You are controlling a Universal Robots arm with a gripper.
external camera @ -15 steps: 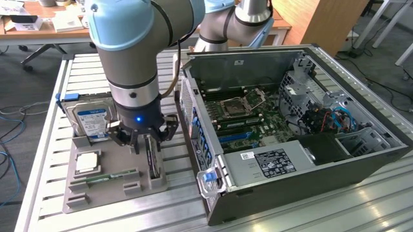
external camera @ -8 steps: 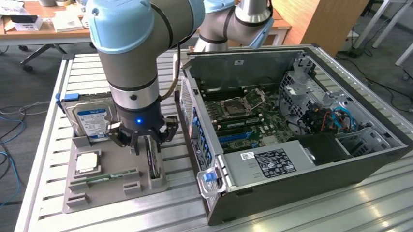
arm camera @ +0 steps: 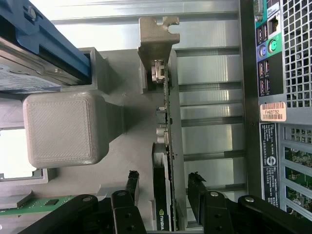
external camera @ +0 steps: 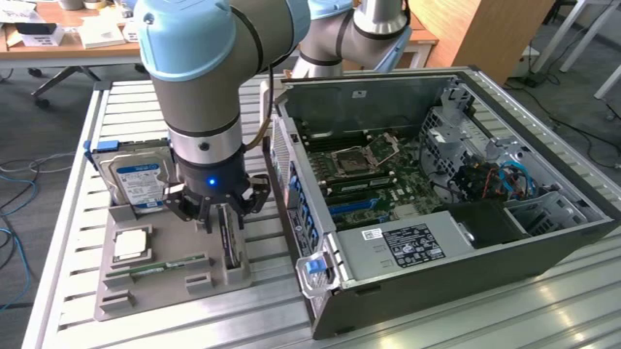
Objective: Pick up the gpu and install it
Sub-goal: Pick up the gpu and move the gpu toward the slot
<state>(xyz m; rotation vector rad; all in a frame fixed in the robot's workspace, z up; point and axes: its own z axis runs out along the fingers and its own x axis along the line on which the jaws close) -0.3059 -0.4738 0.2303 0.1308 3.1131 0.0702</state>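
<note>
My arm comes straight down over the grey holder (external camera: pixel 145 294), claw (external camera: pixel 221 211) (arm camera: pixel 164 176) wide open, its fingers either side of the gpu (external camera: pixel 229 243) (arm camera: pixel 168 122), gripping nothing. The gpu stands on edge in the holder's slot nearest the open computer case (external camera: pixel 543 240), with a narrow strip of desk (external camera: pixel 272 305) between. A hard drive (external camera: pixel 136 182) stands upright in another slot of the holder.

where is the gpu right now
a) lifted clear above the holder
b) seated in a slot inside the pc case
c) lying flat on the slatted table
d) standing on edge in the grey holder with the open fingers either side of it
d: the wrist view shows the gpu on edge in the grey holder, with the gripper straddling it and its fingers open, a gap showing on each side.
</note>
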